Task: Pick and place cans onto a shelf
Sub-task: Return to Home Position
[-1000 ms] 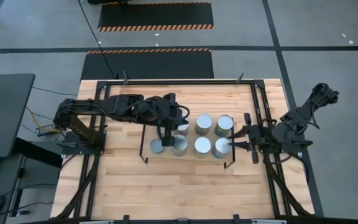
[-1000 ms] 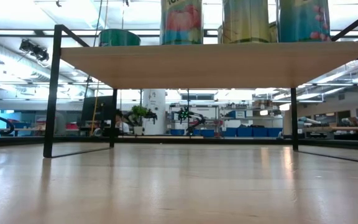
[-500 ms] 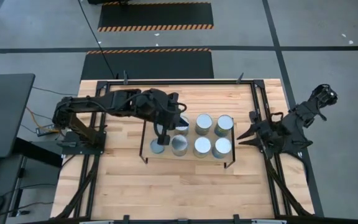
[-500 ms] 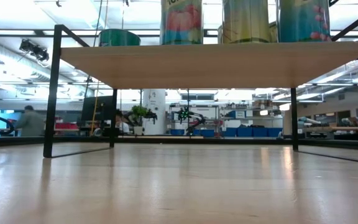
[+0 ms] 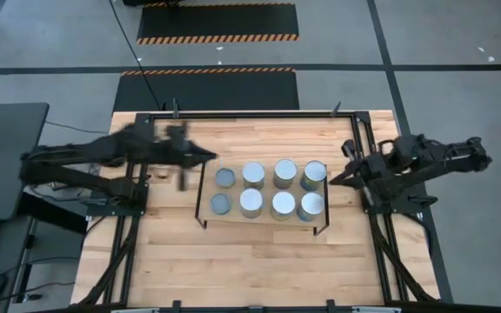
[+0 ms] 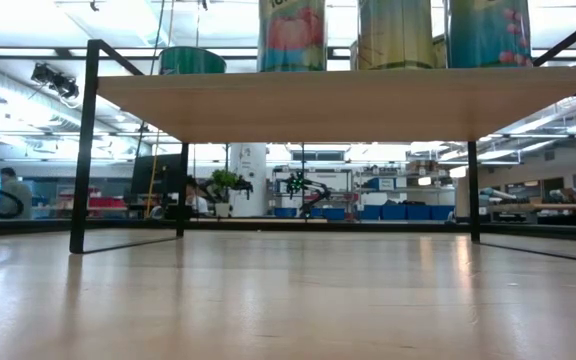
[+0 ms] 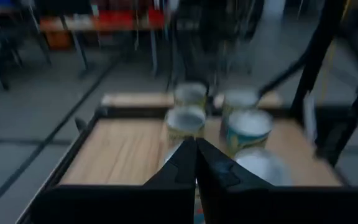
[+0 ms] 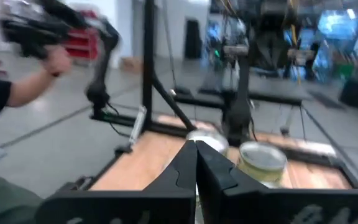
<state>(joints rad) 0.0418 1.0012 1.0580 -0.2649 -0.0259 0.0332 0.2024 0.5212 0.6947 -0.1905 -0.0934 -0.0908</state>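
We judge placing done: all eight cans (image 5: 283, 205) sit on the shelf (image 5: 236, 189), between left gripper (image 5: 200, 156) and right gripper (image 5: 342, 174), both clenched empty (fingertips meeting). Next: park arms home, clear of the cans.

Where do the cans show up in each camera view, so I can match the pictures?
High view: cans in two rows of four, mid-table.
Low view: cans cut off at the top edge.
Left wrist view: cans, blurred, straight ahead.
Right wrist view: two cans straight ahead.
Shared landmark: the shelf under them.
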